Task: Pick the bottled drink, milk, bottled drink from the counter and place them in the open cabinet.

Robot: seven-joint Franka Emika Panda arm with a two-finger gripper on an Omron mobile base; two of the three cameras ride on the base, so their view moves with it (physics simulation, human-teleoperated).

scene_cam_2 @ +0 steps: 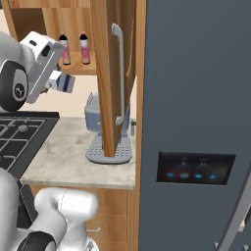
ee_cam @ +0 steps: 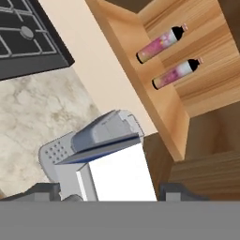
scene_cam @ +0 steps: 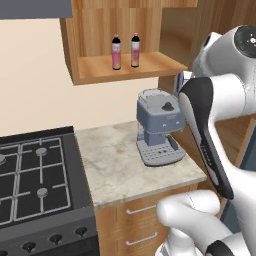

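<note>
Milk carton carried up toward the open cabinet; both bottled drinks already shelved.

The pincer [ee_cam: 110, 194] is clamped on the milk [ee_cam: 119, 176], held aloft above the table [scene_cam: 120, 165] near its right edge, over the coffee machine [scene_cam: 157, 127]. Two bottled drinks [scene_cam: 116, 52] stand mid-shelf in the open cabinet [scene_cam: 150, 67]. Next, judged: advance the carton onto bare shelf beside them, then release.

Two slim bottled drinks with black caps stand upright, side by side but apart, on the shelf board of the open cabinet [scene_cam: 150, 67]: the pink-labelled bottle [scene_cam: 116, 53] at 9 o'clock of the other bottle [scene_cam: 135, 50]. The milk [ee_cam: 119, 176], a white carton with blue panels, is held off the beige marble counter [scene_cam: 115, 165], at 4 o'clock below the shelf.
</note>
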